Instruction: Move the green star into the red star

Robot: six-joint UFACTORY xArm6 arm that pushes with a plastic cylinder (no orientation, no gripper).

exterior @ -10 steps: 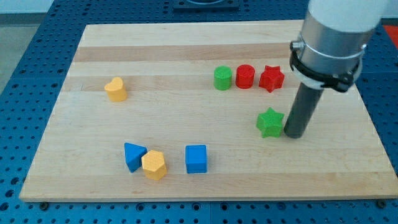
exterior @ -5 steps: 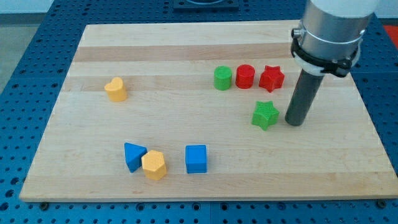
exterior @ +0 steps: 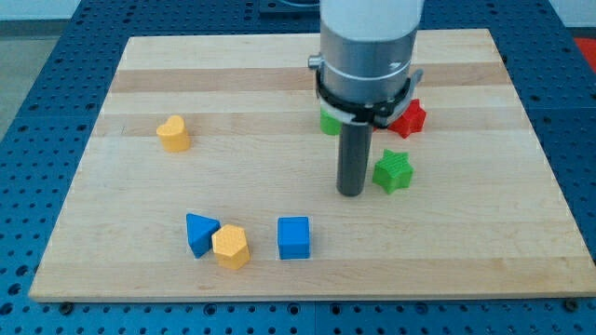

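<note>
The green star (exterior: 392,171) lies on the wooden board (exterior: 279,84), right of centre. The red star (exterior: 410,117) sits above it toward the view's top, partly hidden by my arm. My tip (exterior: 350,192) rests on the board just left of the green star, a small gap from it. A green cylinder (exterior: 328,122) shows only at its left edge behind the arm. The red cylinder between it and the red star is hidden by the arm.
A yellow heart block (exterior: 173,133) sits at the left. A blue triangle (exterior: 199,233), a yellow hexagon (exterior: 230,247) and a blue cube (exterior: 293,237) lie along the view's bottom.
My tip has swung from the right side of the green star around to its left side. The green star shifted up and left at first, then hardly moved.
</note>
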